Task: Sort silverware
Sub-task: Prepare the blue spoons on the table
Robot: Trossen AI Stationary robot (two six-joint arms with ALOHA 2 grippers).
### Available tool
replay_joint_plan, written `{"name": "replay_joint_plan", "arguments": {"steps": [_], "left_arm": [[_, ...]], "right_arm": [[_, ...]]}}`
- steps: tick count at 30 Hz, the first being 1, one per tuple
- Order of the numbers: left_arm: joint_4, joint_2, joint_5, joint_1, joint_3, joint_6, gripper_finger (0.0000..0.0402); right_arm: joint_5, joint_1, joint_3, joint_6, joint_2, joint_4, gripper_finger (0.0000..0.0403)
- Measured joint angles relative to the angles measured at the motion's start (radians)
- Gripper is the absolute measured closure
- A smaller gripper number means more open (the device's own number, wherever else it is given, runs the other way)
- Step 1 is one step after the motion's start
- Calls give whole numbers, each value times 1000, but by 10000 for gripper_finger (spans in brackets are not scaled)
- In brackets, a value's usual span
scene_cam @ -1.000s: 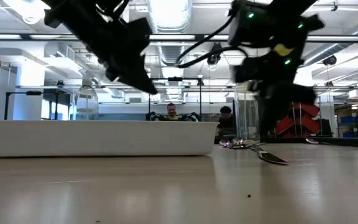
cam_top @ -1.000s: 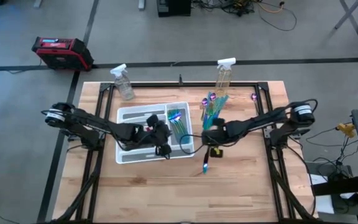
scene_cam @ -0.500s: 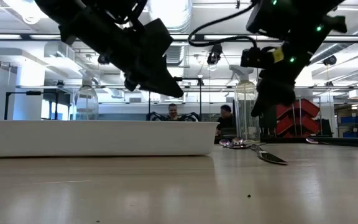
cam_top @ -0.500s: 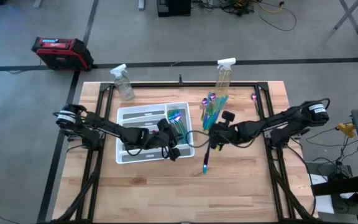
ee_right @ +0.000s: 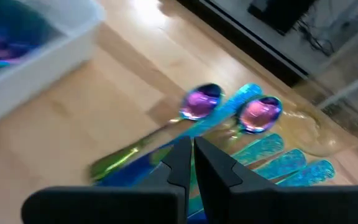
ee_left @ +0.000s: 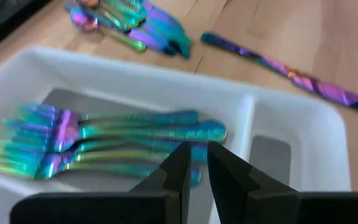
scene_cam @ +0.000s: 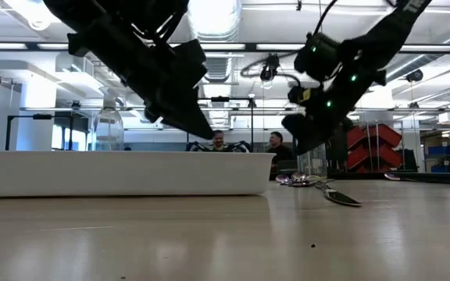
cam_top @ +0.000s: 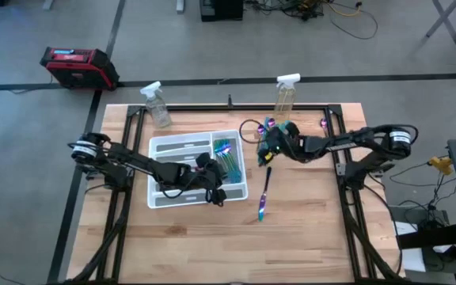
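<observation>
Sorting is partial: forks [ee_left: 104, 140] lie in the white tray [cam_top: 182, 144]; beside it, the loose silverware pile [cam_top: 269, 136] and a single utensil [cam_top: 264, 198] remain, with the left gripper [ee_left: 194, 163] nearly closed and empty over the tray and the right gripper [ee_right: 188, 155] nearly closed and empty over the pile.

The tray [cam_top: 165, 146] is the landmark — it lies on the table [cam_top: 307, 237], left of centre. Forks [cam_top: 226, 155] lie in its right compartment. A loose pile of silverware [cam_top: 272, 134] lies right of the tray — a single utensil [cam_top: 264, 198] nearer the front. Two spray bottles [cam_top: 156, 104] stand behind the tray.
</observation>
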Motion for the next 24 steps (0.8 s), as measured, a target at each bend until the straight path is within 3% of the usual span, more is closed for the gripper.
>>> {"name": "replay_joint_plan", "arguments": {"steps": [14, 19, 24], "left_arm": [[-7, 0, -45, -2, 0, -37, 363], [-9, 3, -45, -11, 0, -51, 363], [-9, 3, -45, -22, -3, -52, 363]], "right_arm": [[-72, -134, 5, 122, 218, 235, 395], [-63, -125, 9, 170, 239, 186, 395], [-69, -43, 9, 195, 180, -7, 395]]}}
